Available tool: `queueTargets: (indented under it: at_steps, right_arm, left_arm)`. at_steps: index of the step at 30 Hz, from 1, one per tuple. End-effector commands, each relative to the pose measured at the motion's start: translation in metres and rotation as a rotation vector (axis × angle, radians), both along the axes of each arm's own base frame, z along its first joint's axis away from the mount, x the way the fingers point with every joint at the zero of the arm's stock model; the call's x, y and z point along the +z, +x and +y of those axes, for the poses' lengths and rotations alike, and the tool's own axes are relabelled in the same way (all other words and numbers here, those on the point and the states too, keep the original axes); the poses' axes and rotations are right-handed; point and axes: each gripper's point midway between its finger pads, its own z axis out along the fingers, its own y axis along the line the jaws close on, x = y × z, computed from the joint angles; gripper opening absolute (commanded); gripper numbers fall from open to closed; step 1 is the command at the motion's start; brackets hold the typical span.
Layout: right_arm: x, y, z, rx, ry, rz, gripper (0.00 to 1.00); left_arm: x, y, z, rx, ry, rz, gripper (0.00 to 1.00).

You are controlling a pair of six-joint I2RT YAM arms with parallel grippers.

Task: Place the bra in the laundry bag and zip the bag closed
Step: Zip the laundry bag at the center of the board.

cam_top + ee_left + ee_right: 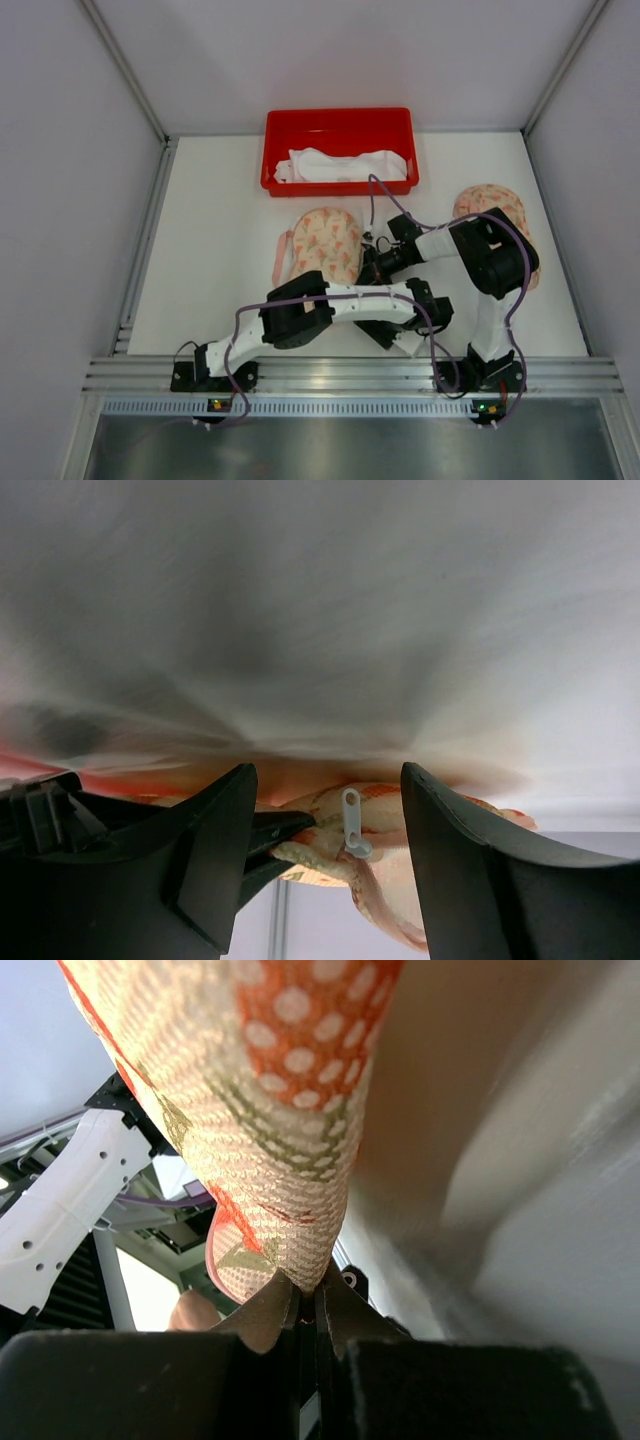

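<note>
The white bra lies in the red bin at the back of the table. The laundry bag is a dome of peach mesh with a floral print, resting mid-table. My right gripper is shut on the bag's near edge; in the right wrist view the mesh is pinched between the jaws of the right gripper. My left gripper stands open just short of the bag. The bag's white zipper pull shows in the gap between its fingers, touching neither. From above, the left gripper is mostly hidden under its wrist.
A second patterned mesh dome lies at the right, partly behind my right arm. Both forearms cross close together over the table's near middle. Metal rails line the near edge and grey walls enclose the table.
</note>
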Motion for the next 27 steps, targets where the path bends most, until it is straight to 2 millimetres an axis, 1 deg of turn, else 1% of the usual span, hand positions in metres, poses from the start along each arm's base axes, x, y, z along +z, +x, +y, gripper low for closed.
queueTargets:
  at_steps: [1,5,9,15,17,18,19,21,22,24,25,27]
  right_arm:
    - [0.005,-0.003,0.003,0.018,-0.011,-0.01,0.0]
    - [0.006,-0.004,0.002,0.02,-0.011,-0.02,0.0]
    - [0.005,-0.003,0.002,0.022,-0.015,-0.017,0.0]
    - [0.005,-0.004,0.001,0.023,-0.017,-0.025,0.0]
    - [0.005,-0.004,0.001,0.025,-0.017,-0.023,0.0]
    - [0.006,-0.004,0.001,0.023,-0.015,-0.023,0.0]
    - [0.006,-0.004,0.001,0.024,-0.015,-0.027,0.0]
    - [0.007,-0.004,0.001,0.025,-0.014,-0.033,0.0]
    - [0.006,-0.003,0.001,0.023,-0.016,-0.032,0.0]
    - [0.005,-0.003,0.001,0.024,-0.018,-0.033,0.0]
    - [0.005,-0.004,0.001,0.027,-0.017,-0.032,0.0]
    - [0.005,-0.002,0.001,0.026,-0.018,-0.034,0.0]
  left_arm:
    - [0.004,0.011,0.013,-0.017,0.081,-0.017,0.66]
    - [0.002,0.017,0.018,-0.002,0.093,-0.016,0.64]
    - [0.003,0.017,0.018,-0.002,0.093,-0.016,0.6]
    - [-0.001,0.018,0.025,-0.004,0.12,-0.021,0.58]
    - [-0.002,0.021,0.028,0.002,0.133,-0.025,0.56]
    - [-0.002,0.023,0.029,0.002,0.134,-0.026,0.54]
    - [-0.003,0.024,0.031,0.004,0.139,-0.026,0.5]
    - [-0.002,0.024,0.032,0.003,0.139,-0.021,0.45]
    - [-0.001,0.023,0.031,0.003,0.136,-0.02,0.4]
    - [0.001,0.022,0.031,0.002,0.131,-0.018,0.37]
    - [0.001,0.021,0.031,0.0,0.13,-0.015,0.32]
    - [0.002,0.019,0.032,-0.001,0.129,-0.009,0.26]
